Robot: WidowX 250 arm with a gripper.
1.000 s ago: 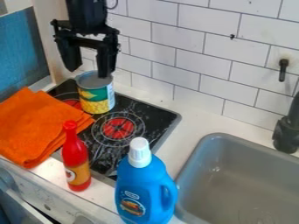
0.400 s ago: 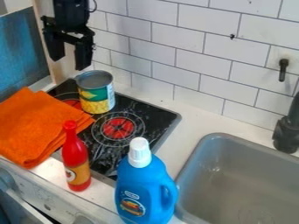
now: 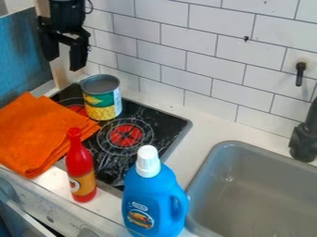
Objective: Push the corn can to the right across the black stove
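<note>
At the upper left of the view, black gripper (image 3: 64,63) hanging fingers-down from the arm; its two fingers stand apart with nothing between them; it is above and a little left of a can (image 3: 103,101), the nearest thing, not touching it; can upright at the back of the black stovetop (image 3: 110,160); grey metal top with a raised rim, ridged silvery band beneath, label green above and yellow below, with a yellow kernel-like picture; arm drops in from the top edge, a thin cable looping beside it; left of the can, a folded orange cloth (image 3: 36,132), partly over the stovetop; right and forward of the can, a red burner marking (image 3: 125,135) within pale rings; toward the front, a red bottle (image 3: 79,166) with an orange-yellow label, upright, and just beside it a blue jug (image 3: 152,203) with white cap and side handle, also upright; pale counter (image 3: 207,124) around the stovetop; grey sink (image 3: 209,173) at lower right, black faucet (image 3: 303,141) at its far side; behind, white brick-pattern wall (image 3: 192,55) with dark joints, a small black hook (image 3: 300,74) on it; blue panel (image 3: 25,51) at far left.
</note>
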